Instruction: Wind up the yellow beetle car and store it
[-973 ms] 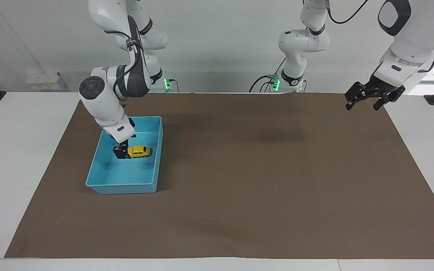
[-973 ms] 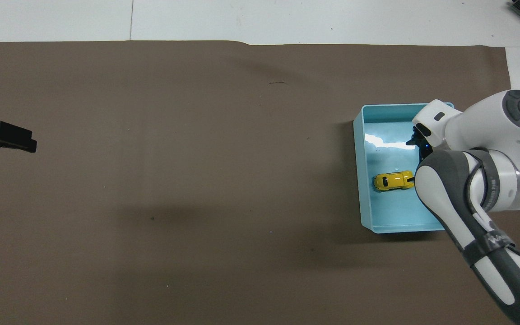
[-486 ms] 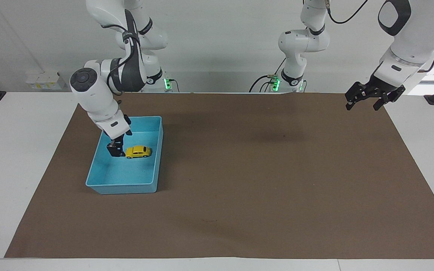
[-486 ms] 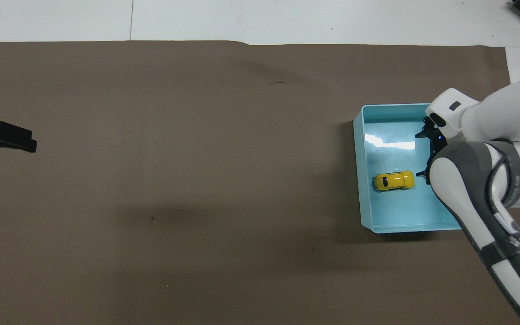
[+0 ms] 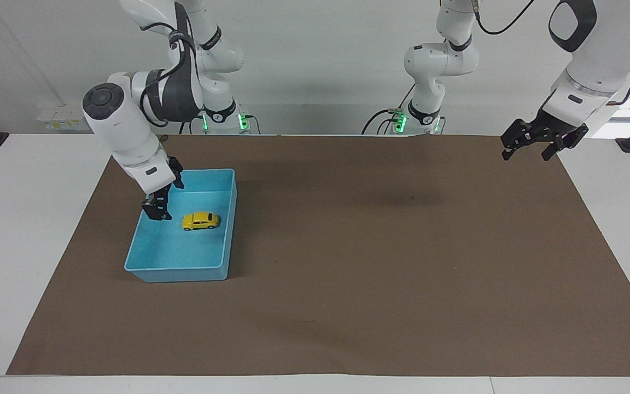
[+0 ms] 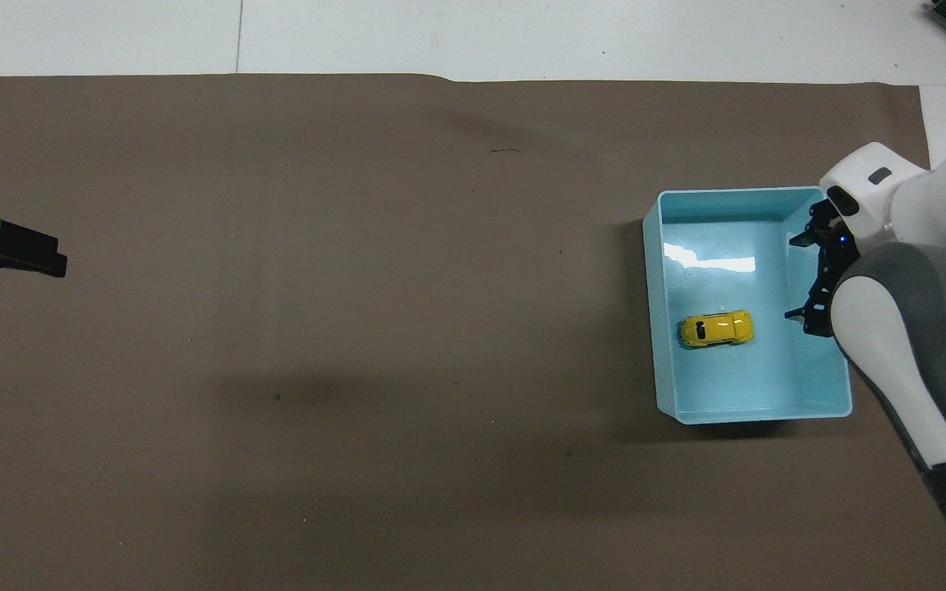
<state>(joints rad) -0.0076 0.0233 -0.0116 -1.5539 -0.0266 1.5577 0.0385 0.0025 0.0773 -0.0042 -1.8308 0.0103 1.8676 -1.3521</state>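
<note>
The yellow beetle car [image 5: 200,220] rests on its wheels on the floor of the light blue bin [image 5: 184,272], free of any gripper. It also shows in the overhead view [image 6: 716,328], in the middle of the bin [image 6: 736,197]. My right gripper [image 5: 155,210] is open and empty. It hangs in the air over the bin's edge toward the right arm's end of the table, apart from the car. In the overhead view the right gripper [image 6: 798,277] has its fingers spread wide. My left gripper [image 5: 530,151] is open and empty and waits above the mat's corner at the left arm's end.
A brown mat [image 5: 348,262] covers most of the white table [image 5: 19,219]. The bin stands on the mat toward the right arm's end. The left gripper's tip [image 6: 21,250] shows at the overhead view's edge.
My right gripper has drawn away from the car's end, risen and moved toward the right arm's end of the table. The car stays in the bin. The left arm has not moved.
</note>
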